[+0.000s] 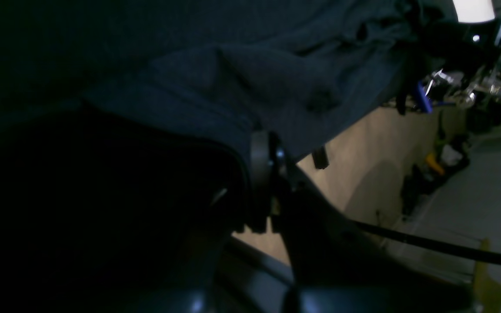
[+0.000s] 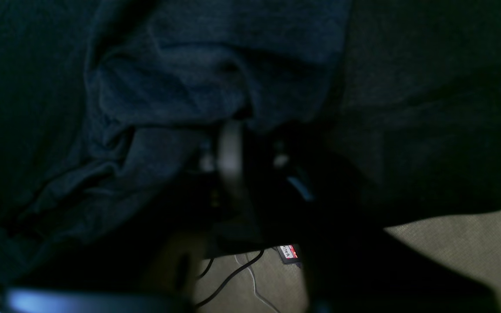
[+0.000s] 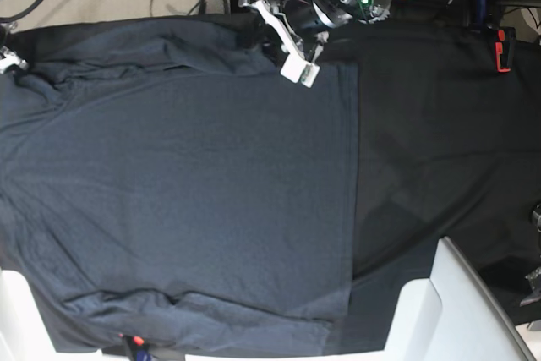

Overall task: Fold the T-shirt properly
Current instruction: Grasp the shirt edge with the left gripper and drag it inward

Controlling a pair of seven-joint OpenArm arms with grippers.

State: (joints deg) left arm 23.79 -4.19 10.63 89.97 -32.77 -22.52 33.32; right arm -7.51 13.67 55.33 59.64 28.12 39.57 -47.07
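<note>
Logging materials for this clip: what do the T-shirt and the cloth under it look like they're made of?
T-shirt: looks like soft knit fabric, matte heathered charcoal, with wrinkles bunched along its edges. Tablecloth: apparently a smoother, darker black fabric, lying flat with few creases; its weave is too dark to tell.

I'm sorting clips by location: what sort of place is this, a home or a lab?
Most likely a robotics lab or workshop. The T-shirt lies on a table covered by a black tablecloth, with loose cables on the carpet floor and clamps and hardware at the table's edge.
</note>
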